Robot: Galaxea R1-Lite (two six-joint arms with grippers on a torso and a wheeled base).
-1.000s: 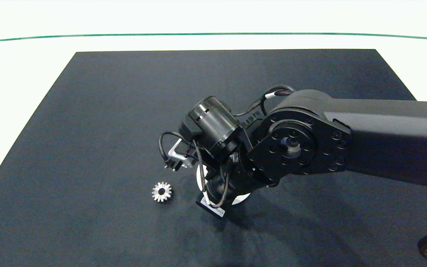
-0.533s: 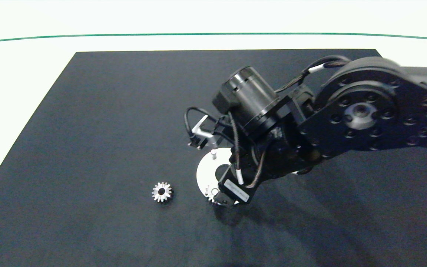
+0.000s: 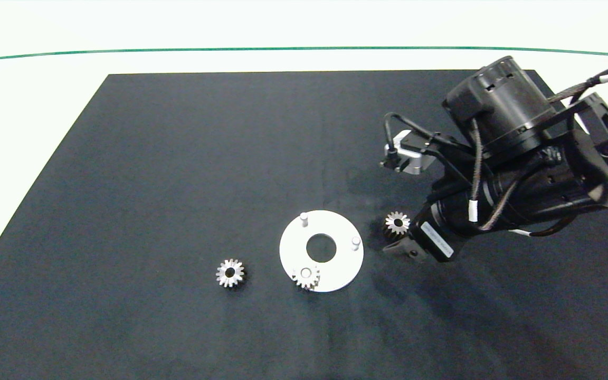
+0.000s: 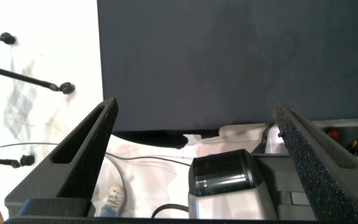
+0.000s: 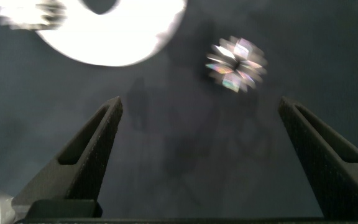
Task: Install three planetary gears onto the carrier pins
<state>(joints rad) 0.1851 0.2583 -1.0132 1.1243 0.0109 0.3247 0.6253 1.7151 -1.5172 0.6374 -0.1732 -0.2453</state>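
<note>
On the dark surface [image 3: 177, 158], one gear [image 3: 305, 276] now sits on a disc [image 3: 335, 274] pin; the right gripper [image 3: 396, 248], jaws apart, has swung beside the second gear [image 3: 397, 222]; a third [image 3: 230, 273] waits.

shiny metal gears [image 3: 230, 273], apparently matt plastic disc [image 3: 335, 274].

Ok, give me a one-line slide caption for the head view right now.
One gear seated on the white carrier disc, two pins bare; right gripper, jaws open, beside a loose gear; another gear waits left.
</note>
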